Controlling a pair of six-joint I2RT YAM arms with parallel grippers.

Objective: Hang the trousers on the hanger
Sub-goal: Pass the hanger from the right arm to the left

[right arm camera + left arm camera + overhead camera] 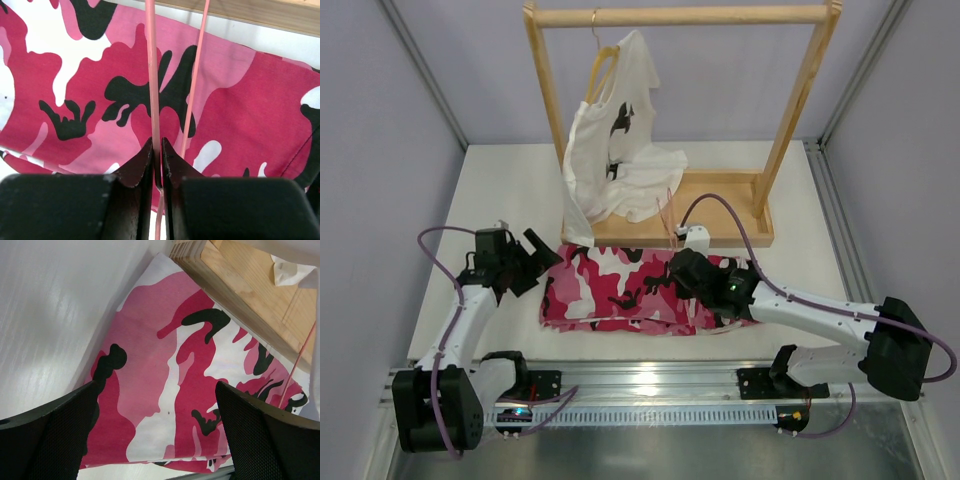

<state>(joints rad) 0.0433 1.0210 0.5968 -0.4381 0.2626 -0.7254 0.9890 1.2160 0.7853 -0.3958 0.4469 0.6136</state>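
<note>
The trousers point(620, 285), in pink, white and black camouflage, lie folded flat on the table in front of the rack's base. My right gripper point(686, 270) is over their right part, shut on one wire of the thin pink hanger point(151, 75). The wire runs up between the closed jaws point(157, 142), and a second wire point(196, 75) passes beside them. The hanger shows as a thin pink line in the left wrist view point(295, 365). My left gripper point(527, 262) is open and empty at the trousers' left edge, with cloth point(165, 370) between its spread fingers point(156, 386).
A wooden rack point(680, 15) stands at the back on a base tray point(720, 215). A white T-shirt with a black print point(615, 150) hangs from it on a wooden hanger point(603, 62). The table's metal front rail point(650, 380) runs by the arm bases.
</note>
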